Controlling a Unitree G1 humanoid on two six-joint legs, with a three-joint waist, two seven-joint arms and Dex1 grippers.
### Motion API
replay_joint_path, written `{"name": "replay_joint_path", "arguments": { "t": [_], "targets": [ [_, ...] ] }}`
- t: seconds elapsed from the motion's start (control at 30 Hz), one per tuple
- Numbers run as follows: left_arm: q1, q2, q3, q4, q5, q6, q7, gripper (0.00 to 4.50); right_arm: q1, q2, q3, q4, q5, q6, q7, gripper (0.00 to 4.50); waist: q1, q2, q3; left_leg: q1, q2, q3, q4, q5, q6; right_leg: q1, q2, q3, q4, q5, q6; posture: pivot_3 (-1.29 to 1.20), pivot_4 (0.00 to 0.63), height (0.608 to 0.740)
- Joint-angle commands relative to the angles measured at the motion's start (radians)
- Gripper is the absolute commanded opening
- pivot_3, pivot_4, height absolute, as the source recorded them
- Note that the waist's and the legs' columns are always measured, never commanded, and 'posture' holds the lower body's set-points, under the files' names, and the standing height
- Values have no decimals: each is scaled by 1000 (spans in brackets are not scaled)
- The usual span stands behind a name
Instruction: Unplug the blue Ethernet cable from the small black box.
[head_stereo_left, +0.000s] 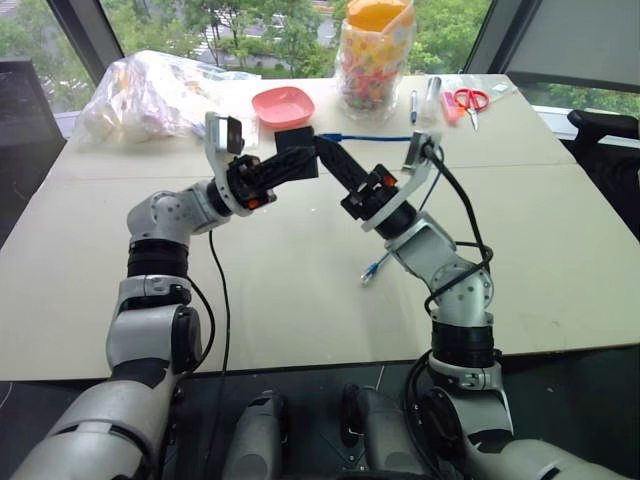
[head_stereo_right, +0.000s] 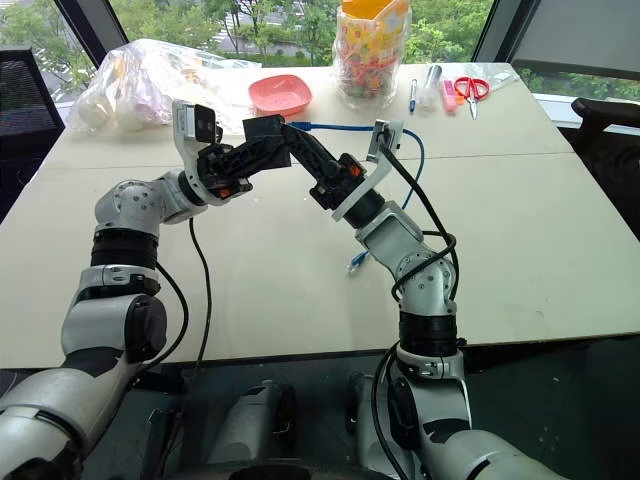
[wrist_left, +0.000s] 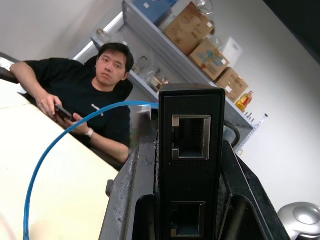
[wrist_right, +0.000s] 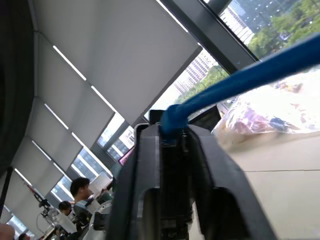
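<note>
Gripping the small black box (head_stereo_right: 266, 129), left pincer (head_stereo_right: 272, 140); right pincer (head_stereo_right: 305, 140) pinches the blue Ethernet cable (head_stereo_right: 345, 127); pink bowl (head_stereo_right: 281, 95) behind.

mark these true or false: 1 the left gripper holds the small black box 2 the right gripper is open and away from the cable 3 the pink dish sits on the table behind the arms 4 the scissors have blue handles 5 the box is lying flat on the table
1. The left gripper holds the small black box: true, the box sits clamped between its fingers.
2. False. The right gripper is shut on the blue Ethernet cable at its plug end.
3. The pink dish sits on the table behind the arms: true.
4. False. The scissors have red handles.
5. False. The box is held up in the air above the table.
</note>
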Motion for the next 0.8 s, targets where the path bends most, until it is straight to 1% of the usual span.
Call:
{"name": "replay_joint_path", "arguments": {
  "t": [0.03,0.17,0.27,0.43,0.57,0.63,0.73,0.8],
  "targets": [
    [-13,4,3,-39,-28,-6,-10,541,-22,-1,6,-14,6,5,2,121,0,0,0,0,0,0,0,0,0,0,0,0,0,0,0,0,150,740],
    [-9,15,5,-42,-25,-9,-9,541,-18,-3,-4,-8,-2,0,-10,121,0,0,0,0,0,0,0,0,0,0,0,0,0,0,0,0,150,740],
    [1,44,12,-47,-25,-9,-8,541,-19,-13,-52,24,-36,-52,-45,121,0,0,0,0,0,0,0,0,0,0,0,0,0,0,0,0,150,740],
    [14,106,46,-37,-32,-18,11,541,-25,-81,-132,79,-89,-135,-61,121,2,0,0,-1,0,0,0,0,0,0,0,0,0,0,0,0,150,740],
    [26,110,43,-58,-23,-40,33,541,-24,-122,-150,94,-106,-138,-52,121,1,0,0,-4,-1,0,0,0,0,-3,-1,0,-1,0,1,0,150,740],
    [40,83,3,-89,45,-139,94,541,-15,-158,-155,119,-138,-125,-66,121,3,0,0,-4,-1,0,0,0,0,-3,0,0,-1,1,2,0,150,740],
    [79,35,-114,-144,209,-362,185,541,-4,-251,-134,204,-239,-90,-94,121,6,0,0,-5,-1,0,0,0,1,-3,-1,0,-1,1,2,0,150,740],
    [100,-6,-152,-161,258,-460,226,541,-9,-316,-111,290,-320,-69,-109,121,6,0,0,-5,-3,1,0,0,1,-3,-2,0,-1,1,1,0,150,740]
  ]
}}
